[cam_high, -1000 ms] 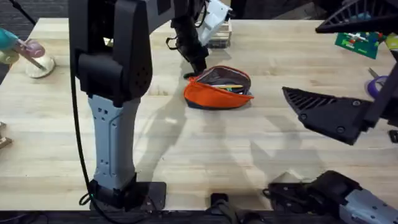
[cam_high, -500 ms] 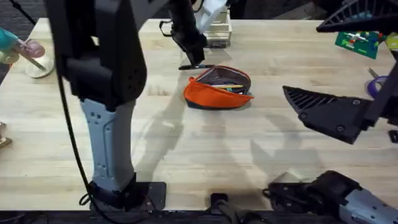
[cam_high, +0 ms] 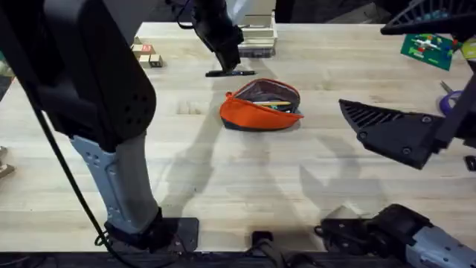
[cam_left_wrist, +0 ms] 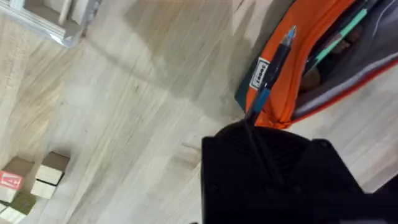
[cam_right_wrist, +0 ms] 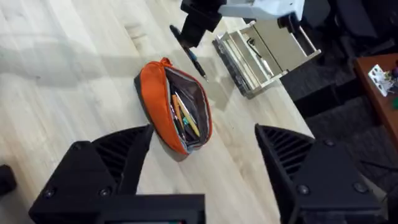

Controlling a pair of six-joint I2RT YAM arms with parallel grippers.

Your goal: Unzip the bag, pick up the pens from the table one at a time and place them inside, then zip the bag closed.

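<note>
Holding a black pen (cam_right_wrist: 196, 64) in the pinching left claw (cam_high: 227, 61) near the table's (cam_high: 223, 186) far edge, ready to drop it into the open bag (cam_high: 260, 104); right claw (cam_right_wrist: 202, 146) spread wide.

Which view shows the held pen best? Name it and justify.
The right wrist view: the pen hangs clear from the left gripper beside the open bag. Overhead, it is a small dark bar above the table. The left wrist view shows it foreshortened.

The left end effector (cam_right_wrist: 194, 26) holds a pen (cam_right_wrist: 198, 63) just beside the unzipped bag (cam_right_wrist: 175, 114). The bag lies on the counter (cam_right_wrist: 56, 81).
</note>
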